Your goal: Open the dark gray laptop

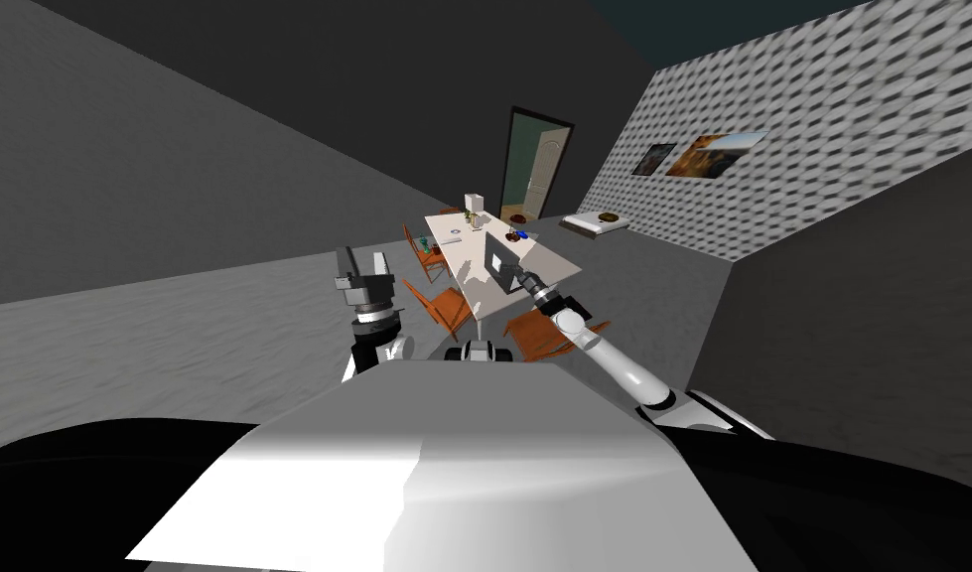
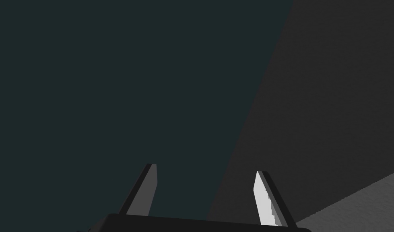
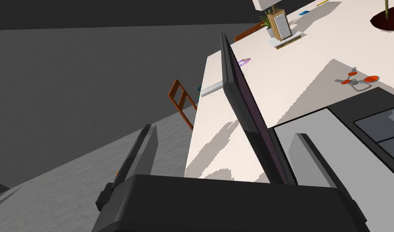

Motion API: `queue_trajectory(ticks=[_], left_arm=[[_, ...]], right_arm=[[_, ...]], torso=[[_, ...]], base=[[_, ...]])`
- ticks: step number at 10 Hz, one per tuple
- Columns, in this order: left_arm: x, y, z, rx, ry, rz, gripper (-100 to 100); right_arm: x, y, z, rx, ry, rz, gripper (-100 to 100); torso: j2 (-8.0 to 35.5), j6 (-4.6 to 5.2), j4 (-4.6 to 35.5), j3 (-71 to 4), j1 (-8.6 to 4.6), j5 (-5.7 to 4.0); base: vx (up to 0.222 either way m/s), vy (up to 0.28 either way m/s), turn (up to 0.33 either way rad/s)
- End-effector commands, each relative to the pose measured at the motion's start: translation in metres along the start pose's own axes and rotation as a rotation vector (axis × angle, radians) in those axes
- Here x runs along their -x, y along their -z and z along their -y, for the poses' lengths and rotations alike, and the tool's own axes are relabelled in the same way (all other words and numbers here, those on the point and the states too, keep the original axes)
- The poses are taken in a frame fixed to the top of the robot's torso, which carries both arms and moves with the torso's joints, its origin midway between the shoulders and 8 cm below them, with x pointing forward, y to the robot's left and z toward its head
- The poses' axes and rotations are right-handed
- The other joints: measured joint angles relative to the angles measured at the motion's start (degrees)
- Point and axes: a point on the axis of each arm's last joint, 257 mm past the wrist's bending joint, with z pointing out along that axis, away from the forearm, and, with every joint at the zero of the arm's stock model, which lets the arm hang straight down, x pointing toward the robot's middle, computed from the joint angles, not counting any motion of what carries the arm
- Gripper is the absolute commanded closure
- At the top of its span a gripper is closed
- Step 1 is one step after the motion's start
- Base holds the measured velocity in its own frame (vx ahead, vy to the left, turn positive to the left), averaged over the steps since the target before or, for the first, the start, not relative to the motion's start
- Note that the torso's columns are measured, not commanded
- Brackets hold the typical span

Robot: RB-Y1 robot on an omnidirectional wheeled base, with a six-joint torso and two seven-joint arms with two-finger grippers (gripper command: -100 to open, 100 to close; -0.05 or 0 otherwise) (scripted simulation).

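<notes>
Nearest: right gripper (image 3: 225,132), fingers spread, straddling the raised lid (image 3: 248,108) of the dark grey laptop (image 1: 500,263). Neither finger visibly presses the lid. The one on the screen side sits just beside it, contact can't be confirmed. The other finger hangs clear on the back side, against grey floor past the table's edge.

Laptop sits at the near end of the white rectangular table (image 3: 312,60), close to its long edge. Lid is steep, leaning back from the deck and seen nearly edge-on. Dark purplish screen face turns toward the light grey deck (image 3: 333,169), back face toward the table edge and open floor. A strip of bare tabletop lies between lid and that edge.

On the table beyond the deck: a small red-and-grey scissor-like item (image 3: 359,80), near the laptop's far corner. Further off are a purple ring (image 3: 244,61), a short white cylinder (image 3: 211,89) at the edge, and a framed card with a small plant (image 3: 278,24).

A brown wooden chair (image 3: 182,100) stands off the table's edge, well apart from the fingers.

Left gripper (image 1: 364,268) is raised, well away from the table, fingers apart (image 2: 145,189).
</notes>
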Motion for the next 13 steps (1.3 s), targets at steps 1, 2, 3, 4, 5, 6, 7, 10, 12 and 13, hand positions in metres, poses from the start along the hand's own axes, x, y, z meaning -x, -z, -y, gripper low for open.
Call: queue_trajectory(ticks=[1, 2, 3, 4, 5, 6, 7, 10, 12, 13], left_arm=[[0.0, 0.0, 0.0, 0.0, 0.0, 0.0, 0], [0.0, 0.0, 0.0, 0.0, 0.0, 0.0, 0], [0.0, 0.0, 0.0, 0.0, 0.0, 0.0, 0], [0.0, 0.0, 0.0, 0.0, 0.0, 0.0, 0], [0.0, 0.0, 0.0, 0.0, 0.0, 0.0, 0], [0.0, 0.0, 0.0, 0.0, 0.0, 0.0, 0], [0.0, 0.0, 0.0, 0.0, 0.0, 0.0, 0], [0.0, 0.0, 0.0, 0.0, 0.0, 0.0, 0], [0.0, 0.0, 0.0, 0.0, 0.0, 0.0, 0], [0.0, 0.0, 0.0, 0.0, 0.0, 0.0, 0]], right_arm=[[0.005, -0.001, -0.011, 0.014, -0.088, 0.049, -100], [0.007, -0.001, -0.015, 0.021, -0.121, 0.066, -100], [0.009, -0.001, -0.018, 0.029, -0.157, 0.082, -100], [0.01, 0.0, -0.021, 0.036, -0.188, 0.095, -100], [0.011, 0.0, -0.024, 0.041, -0.21, 0.105, -100], [0.012, 0.0, -0.027, 0.048, -0.238, 0.117, -100], [0.011, 0.0, -0.024, 0.044, -0.219, 0.109, -100], [0.007, 0.0, -0.026, 0.045, -0.222, 0.111, 100], [0.013, 0.002, -0.019, 0.044, -0.3, 0.11, 100], [0.015, 0.002, -0.016, 0.044, -0.339, 0.11, 100]], torso=[[0.0, -0.01, 0.0, 0.0, 0.02, 0.01], [-0.1, -0.01, 0.0, 0.0, 0.07, 0.02], [-0.1, -0.01, 0.0, -0.1, 0.07, 0.02], [-0.1, -0.01, 0.0, -0.1, 0.05, 0.02], [-0.1, 0.0, 0.0, 0.0, 0.01, 0.01], [0.0, 0.0, 0.0, 0.0, 0.0, 0.0], [0.0, 0.0, 0.0, 0.0, 0.01, 0.0], [-0.1, -0.01, -0.1, -0.1, 0.05, 0.02], [-0.2, 0.01, -0.1, -0.1, -0.42, -0.31], [-0.3, -0.12, -0.3, -0.2, -0.4, -0.33]], base=[[0.038, 0.024, 0.009], [0.048, 0.027, 0.01], [0.056, 0.027, 0.008], [0.047, 0.021, 0.007], [0.029, 0.016, 0.007], [0.024, 0.017, 0.006], [0.012, 0.007, 0.001], [0.052, 0.024, 0.001], [0.062, -0.071, -0.033], [0.041, -0.087, -0.004]])
